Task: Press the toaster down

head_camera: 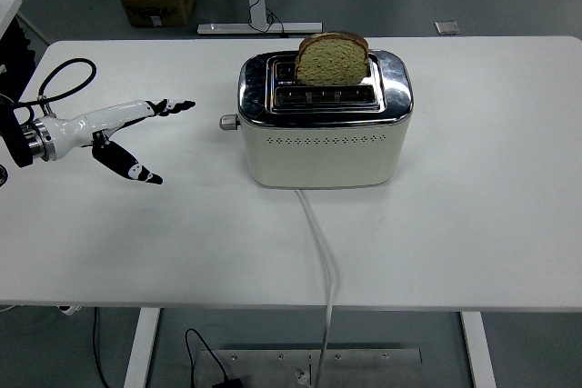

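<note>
Spanning the view, the white table bears a cream-and-chrome toaster at centre, a bread slice upright in its rear slot, while the left hand, fingers spread, hovers near its side lever.

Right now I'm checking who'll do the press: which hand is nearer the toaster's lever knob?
Left. The left hand is over the table to the left of the lever knob, fingers extended toward it but not touching. The right hand isn't in view.
</note>
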